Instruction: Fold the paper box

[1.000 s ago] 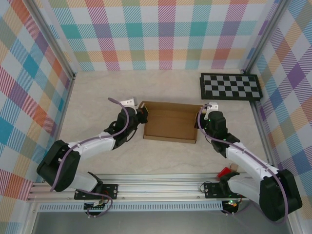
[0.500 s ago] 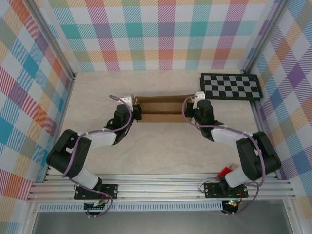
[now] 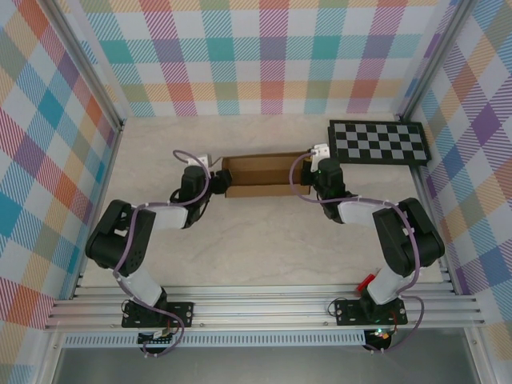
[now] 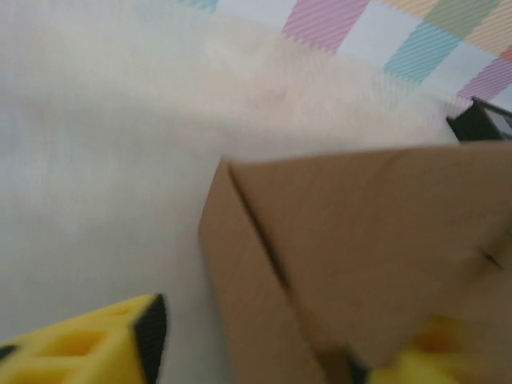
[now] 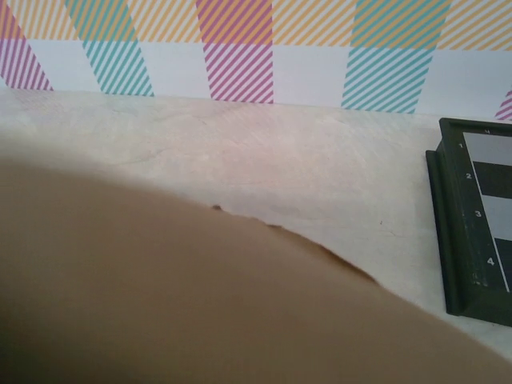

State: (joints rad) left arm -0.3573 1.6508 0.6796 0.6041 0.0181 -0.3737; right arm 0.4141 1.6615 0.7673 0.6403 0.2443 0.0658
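Top view: a pale, stone-patterned table [image 3: 264,248] is enclosed by plaid walls [image 3: 272,56], with a checkerboard panel [image 3: 378,142] at back right. The shallow brown paper box [image 3: 260,178] lies toward the back. The left gripper [image 3: 219,178] and right gripper [image 3: 308,174] are at its ends.

Left wrist: the yellow fingers [image 4: 88,352] are parted and straddle the matte cardboard end wall, one of them clear of it.

Right wrist: blurred cardboard sits close to the camera, and the jaw opening cannot be told.

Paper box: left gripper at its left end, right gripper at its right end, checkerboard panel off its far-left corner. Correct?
No: the top external view shows the checkerboard panel off the far-right corner of the paper box, not the far-left. The left gripper at its left end and the right gripper at its right end are correct.
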